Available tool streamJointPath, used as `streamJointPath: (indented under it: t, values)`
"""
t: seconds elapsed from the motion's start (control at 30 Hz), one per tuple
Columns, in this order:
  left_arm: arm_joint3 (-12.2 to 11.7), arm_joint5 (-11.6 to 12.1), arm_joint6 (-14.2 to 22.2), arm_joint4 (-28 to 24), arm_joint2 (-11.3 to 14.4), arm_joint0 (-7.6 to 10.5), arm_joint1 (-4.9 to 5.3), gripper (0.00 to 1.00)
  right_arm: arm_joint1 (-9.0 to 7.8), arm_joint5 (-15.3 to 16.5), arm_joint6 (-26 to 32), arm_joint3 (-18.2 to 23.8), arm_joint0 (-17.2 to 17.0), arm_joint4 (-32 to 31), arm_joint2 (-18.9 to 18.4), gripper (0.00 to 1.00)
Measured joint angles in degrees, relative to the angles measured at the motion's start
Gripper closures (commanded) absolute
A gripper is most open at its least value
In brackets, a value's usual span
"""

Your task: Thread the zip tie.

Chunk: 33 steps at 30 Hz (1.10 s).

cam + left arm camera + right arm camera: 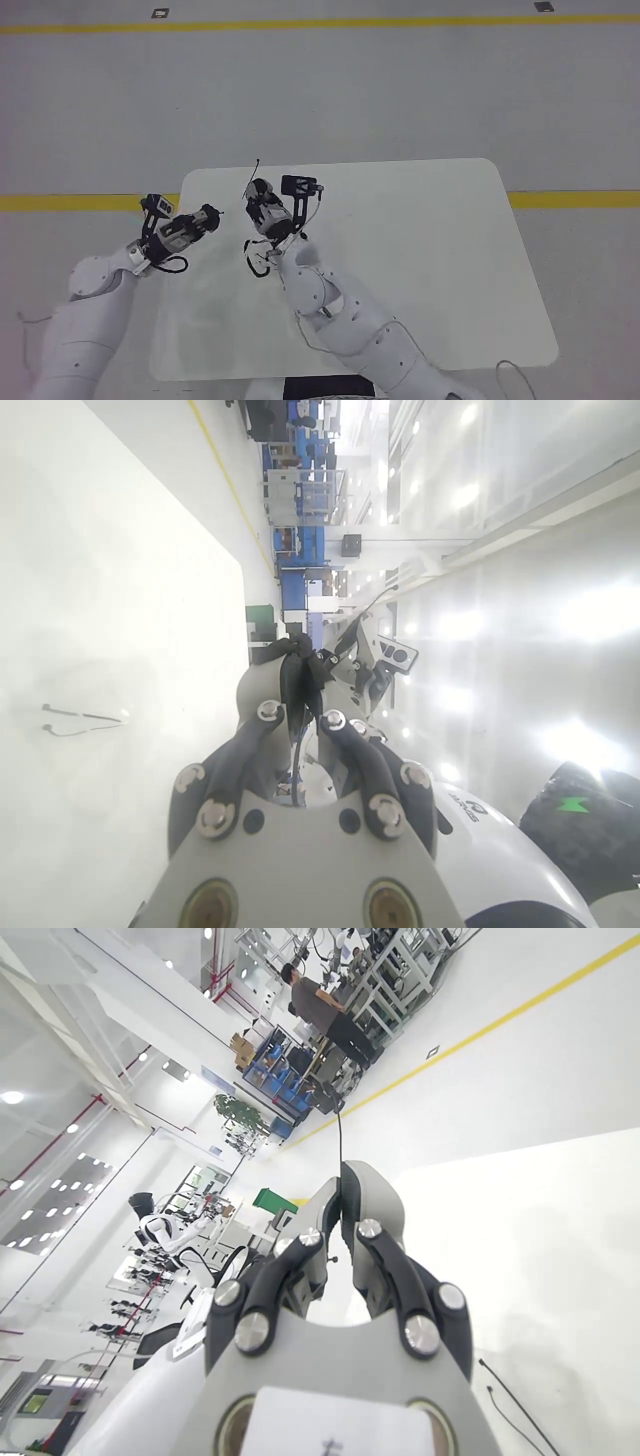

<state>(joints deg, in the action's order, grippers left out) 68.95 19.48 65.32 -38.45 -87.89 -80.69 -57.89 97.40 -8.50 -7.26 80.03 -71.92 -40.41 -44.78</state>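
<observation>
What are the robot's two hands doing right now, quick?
Left gripper: closed on a zip tie.
Right gripper: closed on a zip tie.

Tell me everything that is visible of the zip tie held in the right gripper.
The zip tie is a thin black strip, plastic by its look. The right gripper is shut on its lower part, which is pinched between the dark ribbed pads. The free length stands out past the fingertips, slightly curved, and seems to end in a small thicker head. It is above the white table, touches nothing else, and its visible part forms no loop.
</observation>
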Motion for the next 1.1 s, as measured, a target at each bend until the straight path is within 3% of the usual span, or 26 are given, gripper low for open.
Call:
streamJointPath:
  t: [0.17,0.3,0.6,0.83,0.93,1.1]
  values:
    - [0.0,0.0,0.0,0.0,0.0,0.0,0.0,1.0,0.05,1.8,-1.0,-1.2,-0.1,-2.2,0.8,1.0]
    - [0.0,0.0,0.0,0.0,0.0,0.0,0.0,1.0,1.07,0.9,-4.1,-4.2,1.1,-3.1,2.9,1.0]
    - [0.0,0.0,0.0,0.0,0.0,0.0,0.0,1.0,4.49,-4.9,-11.4,-11.8,4.4,-1.5,6.9,1.0]
    - [0.0,0.0,0.0,0.0,0.0,0.0,0.0,1.0,4.53,-4.9,-11.5,-11.9,4.4,-1.5,6.9,1.0]
    - [1.0,-0.4,-1.8,0.2,0.4,-0.29,-0.08,1.0,4.46,-5.0,-11.8,-11.8,4.3,-2.1,6.9,1.0]
    - [2.1,-0.3,-3.3,0.0,0.7,-0.92,-0.09,1.0,4.5,-9.2,-14.7,-12.0,4.5,-5.6,8.5,1.0]
